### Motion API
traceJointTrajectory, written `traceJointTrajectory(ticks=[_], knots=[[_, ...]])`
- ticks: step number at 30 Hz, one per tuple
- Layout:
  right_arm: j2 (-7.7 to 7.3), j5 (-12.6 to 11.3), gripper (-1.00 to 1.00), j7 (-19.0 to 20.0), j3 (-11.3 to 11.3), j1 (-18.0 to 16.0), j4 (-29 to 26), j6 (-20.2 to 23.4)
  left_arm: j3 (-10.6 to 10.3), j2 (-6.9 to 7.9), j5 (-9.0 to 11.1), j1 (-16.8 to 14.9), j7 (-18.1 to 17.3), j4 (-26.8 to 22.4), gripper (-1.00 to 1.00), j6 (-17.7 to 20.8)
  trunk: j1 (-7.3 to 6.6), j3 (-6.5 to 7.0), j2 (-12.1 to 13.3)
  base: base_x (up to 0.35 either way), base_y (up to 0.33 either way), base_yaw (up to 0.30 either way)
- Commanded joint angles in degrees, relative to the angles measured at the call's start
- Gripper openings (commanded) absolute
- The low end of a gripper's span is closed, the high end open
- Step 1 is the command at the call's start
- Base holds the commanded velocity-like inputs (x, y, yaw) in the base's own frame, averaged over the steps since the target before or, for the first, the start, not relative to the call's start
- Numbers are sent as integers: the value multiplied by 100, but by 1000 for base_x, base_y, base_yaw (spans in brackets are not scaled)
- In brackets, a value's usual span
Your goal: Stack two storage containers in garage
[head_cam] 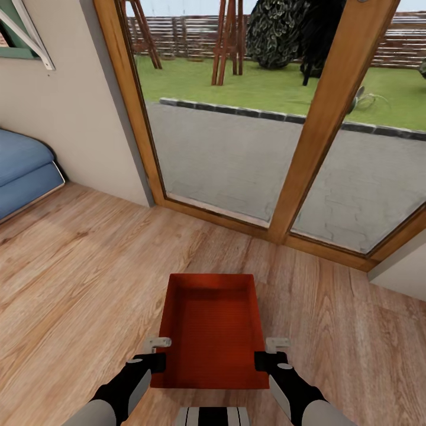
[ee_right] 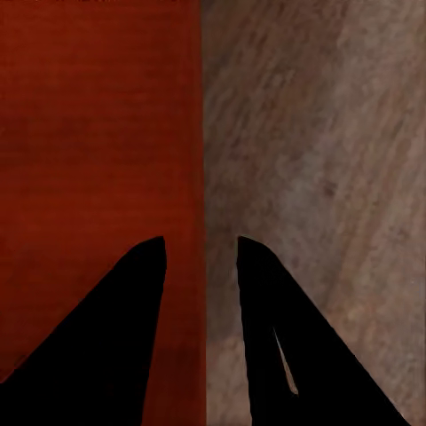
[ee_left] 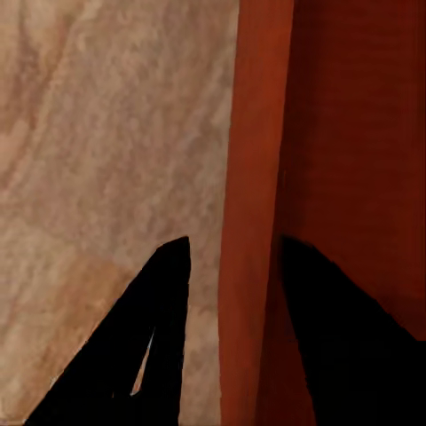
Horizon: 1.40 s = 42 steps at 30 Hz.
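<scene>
Left gripper (head_cam: pixel 158 352) and right gripper (head_cam: pixel 267 352) each straddle a long side wall of the storage container (head_cam: pixel 213 331), one finger inside, one outside; apparently clamped, though contact is hard to confirm. Container sits level over wood floor (head_cam: pixel 77 278) in the living room. Keep both grips level, turn clear of the glass doors (head_cam: pixel 236 148) ahead.

Head cam high, facing down-fwd, wrist cams close (sharing storage container (head_cam: pixel 213 331) walls)
</scene>
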Motion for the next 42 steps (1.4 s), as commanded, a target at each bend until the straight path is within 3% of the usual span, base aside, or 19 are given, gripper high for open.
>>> traceJointTrajectory(ticks=[1,31,42], knots=[[0,96,-100,-37,-80,-2,-10,19,18,7,-65,1,57,-15,-100,41,-1,-4,-1,0,0,0],[-9,96,-100,-36,-79,-2,-10,19,18,14,-60,1,58,-42,-100,41,-1,-4,-1,0,0,0],[-9,96,-100,-36,-79,-2,-10,19,16,15,-46,1,58,-41,-100,41,-243,194,440,0,0,0]])
